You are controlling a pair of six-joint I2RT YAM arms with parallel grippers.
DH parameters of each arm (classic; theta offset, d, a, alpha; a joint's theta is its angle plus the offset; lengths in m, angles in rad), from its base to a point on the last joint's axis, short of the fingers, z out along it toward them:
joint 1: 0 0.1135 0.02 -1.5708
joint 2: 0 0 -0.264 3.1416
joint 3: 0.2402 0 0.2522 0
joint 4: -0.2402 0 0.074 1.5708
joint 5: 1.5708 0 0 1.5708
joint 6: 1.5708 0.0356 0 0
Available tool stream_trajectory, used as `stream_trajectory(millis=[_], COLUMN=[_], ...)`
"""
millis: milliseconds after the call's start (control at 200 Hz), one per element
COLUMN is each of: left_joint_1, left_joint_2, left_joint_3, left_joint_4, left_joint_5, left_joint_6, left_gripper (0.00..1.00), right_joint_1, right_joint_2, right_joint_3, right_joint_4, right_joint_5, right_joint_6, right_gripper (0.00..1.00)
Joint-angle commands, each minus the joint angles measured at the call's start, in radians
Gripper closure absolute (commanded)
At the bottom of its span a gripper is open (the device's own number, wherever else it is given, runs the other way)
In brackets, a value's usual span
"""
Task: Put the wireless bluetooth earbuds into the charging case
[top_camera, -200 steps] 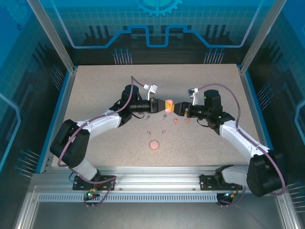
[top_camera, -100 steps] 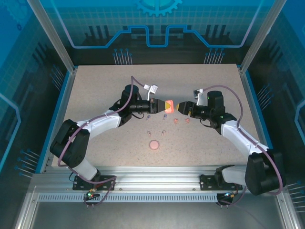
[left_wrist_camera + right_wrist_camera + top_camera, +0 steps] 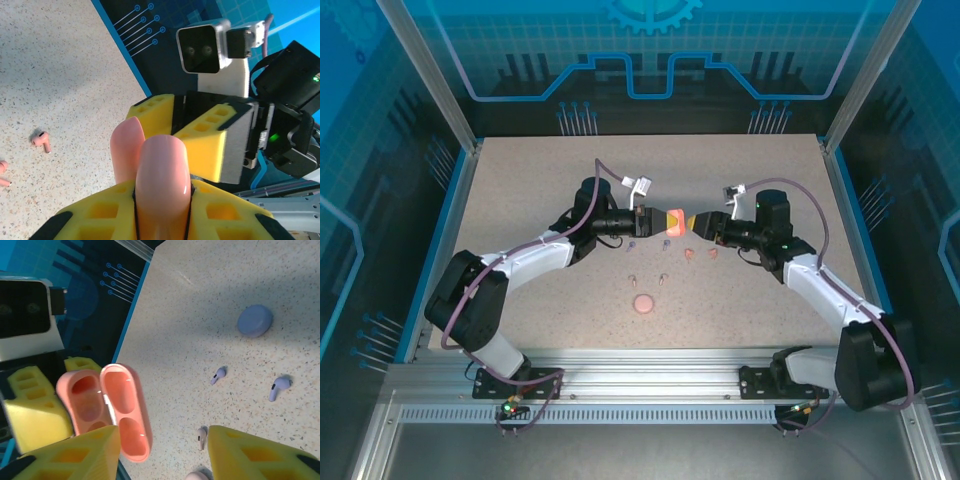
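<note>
Speckled counter (image 3: 520,200) lies under both arms. The left tool (image 3: 670,218) clamps the open salmon charging case (image 3: 107,407) off the surface, its cavities facing the right tool (image 3: 700,226), whose jaws stand partly apart, seemingly empty, just beside it. Two salmon-looking earbuds (image 3: 688,254) lie just nearward of the right tool, closer to that arm.

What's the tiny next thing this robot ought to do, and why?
Probably the right gripper should close on the open case held by the left gripper. The left gripper holds the salmon charging case with its lid open and both wells empty, while the right jaws stand apart with nothing between them.
</note>
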Motion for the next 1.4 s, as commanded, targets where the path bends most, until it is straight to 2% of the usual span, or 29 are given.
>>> stream_trajectory(millis=[0,635,755,805,845,895,1106,1126,1171,1251,1296,1391], left_joint_1=[-0.002,-0.004,-0.005,-0.005,-0.005,-0.007,-0.01,-0.01,-0.009,-0.006,0.003,0.03], left_joint_2=[0.009,0.01,0.009,0.007,0.007,0.009,0.012,0.012,0.007,-0.01,-0.023,-0.054], left_joint_3=[0.025,0.02,0.013,0.008,0.006,0.003,0.0,0.0,-0.003,-0.007,-0.005,0.003], left_joint_4=[0.057,0.08,0.082,0.087,0.09,0.093,0.094,0.086,0.073,0.04,0.015,-0.03], left_joint_5=[0.028,0.026,0.026,0.024,0.022,0.021,0.006,-0.001,-0.025,-0.069,-0.085,-0.091], left_joint_6=[-0.017,-0.03,-0.031,-0.031,-0.032,-0.034,-0.036,-0.035,-0.03,-0.008,0.009,0.036], left_gripper=[1.0,1.0,1.0,1.0,1.0,1.0,1.0,0.92,0.63,0.34,0.22,0.08], right_joint_1=[0.023,0.059,0.06,0.059,0.059,0.059,0.06,0.06,0.059,0.056,0.051,0.043], right_joint_2=[0.024,0.082,0.083,0.082,0.08,0.079,0.064,0.062,0.061,0.062,0.065,0.068], right_joint_3=[0.004,0.015,0.007,0.004,0.004,0.007,0.017,0.019,0.03,0.052,0.062,0.091], right_joint_4=[0.048,0.152,0.206,0.222,0.229,0.228,0.181,0.164,0.105,0.022,-0.013,-0.094], right_joint_5=[-0.031,-0.07,-0.084,-0.089,-0.096,-0.098,-0.072,-0.064,-0.041,0.008,0.027,0.066], right_joint_6=[0.017,0.064,0.083,0.091,0.094,0.095,0.074,0.07,0.056,0.033,0.021,-0.02], right_gripper=[0.53,0.67,0.73,0.79,0.85,1.0,1.0,1.0,1.0,1.0,1.0,1.0])
